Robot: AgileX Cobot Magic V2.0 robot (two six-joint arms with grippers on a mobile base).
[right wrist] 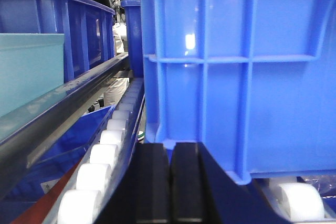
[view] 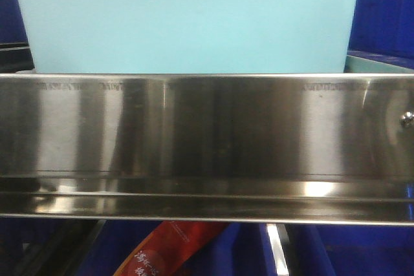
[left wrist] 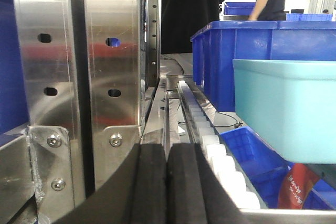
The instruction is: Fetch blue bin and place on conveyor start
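Clearly, left tool [left wrist: 167, 182] and right tool [right wrist: 170, 182] sit pinched closed either side of the blue bin [view: 187, 24].

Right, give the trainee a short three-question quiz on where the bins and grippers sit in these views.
1. True or false: the left gripper is clamped on the blue bin.
2. Pick one: the ribbed bin just ahead of the right gripper is A) pale turquoise, B) dark royal blue, C) red.
3. Short answer: in the front view, what shiny thing spans the frame below the blue bin?

Key: 1 false, as it is shut on nothing and the bin stands apart to its right; 2 B; 3 the stainless-steel shelf rail.
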